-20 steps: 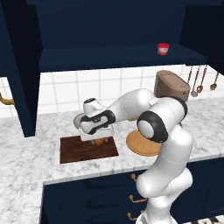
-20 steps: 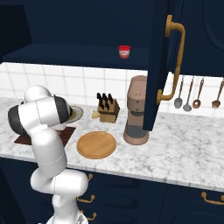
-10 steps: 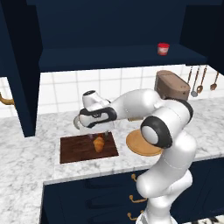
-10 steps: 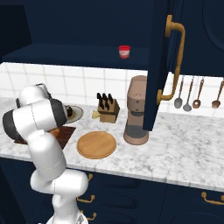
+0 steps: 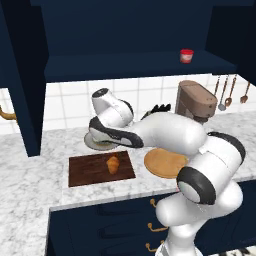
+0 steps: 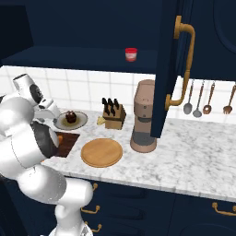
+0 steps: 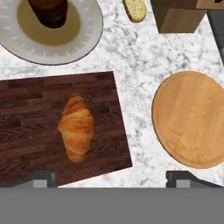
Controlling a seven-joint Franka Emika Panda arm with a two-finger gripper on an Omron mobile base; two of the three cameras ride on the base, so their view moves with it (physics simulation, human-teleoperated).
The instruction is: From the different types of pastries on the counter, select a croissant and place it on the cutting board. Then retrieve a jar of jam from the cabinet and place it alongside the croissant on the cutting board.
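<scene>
The golden croissant (image 7: pixel 76 127) (image 5: pixel 113 163) lies free on the dark cutting board (image 7: pixel 26 131) (image 5: pixel 87 172), right of its middle. My gripper (image 7: pixel 113 178) (image 5: pixel 114 139) hangs above the board's right part, open, its fingertips (image 7: pixel 43 178) spread wide with nothing between them. The red jar of jam (image 5: pixel 186 55) (image 6: pixel 131 54) stands on the open cabinet's shelf (image 5: pixel 140 65), high up and to the right of the gripper. A dark brown pastry (image 7: pixel 50 11) sits on a grey plate (image 7: pixel 85 41) behind the board, and a pale bun (image 7: pixel 134 9) lies on the counter (image 7: pixel 135 65).
A round tan wooden plate (image 7: pixel 192 118) (image 6: pixel 102 152) lies right of the board. Behind it stand a knife block (image 6: pixel 114 115) and a brown coffee machine (image 6: pixel 144 117). An open navy cabinet door (image 6: pixel 170 69) with a brass handle juts out to the right.
The gripper has let go of the croissant on the cutting board and risen away from it. The croissant stays where it was set.
</scene>
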